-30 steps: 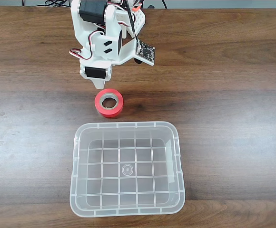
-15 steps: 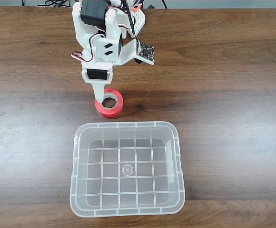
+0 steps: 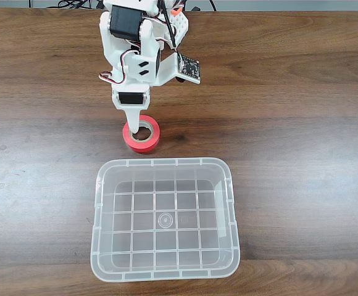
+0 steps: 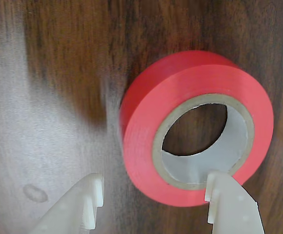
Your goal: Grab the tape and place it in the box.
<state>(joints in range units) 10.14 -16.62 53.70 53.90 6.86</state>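
On the counter (image 3: 290,123), the pincer (image 4: 151,200) stands part open astride the tape (image 4: 195,126) wall; light, rigid, likely slick roll.

White 3D-printed arm (image 3: 133,52) with black servo blocks bolted in, red, black and white wires looping around, plus a small dark circuit board (image 3: 189,66) sticking out. The hand (image 4: 151,202) has cream-white ridged fingers (image 4: 232,204).

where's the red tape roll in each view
Fixed view: red tape roll lies flat left of centre, just above the clear box, under the gripper.
Wrist view: the roll sits centre-right, one fingertip over its core.
Shared landmark: the roll's grey-beige core.
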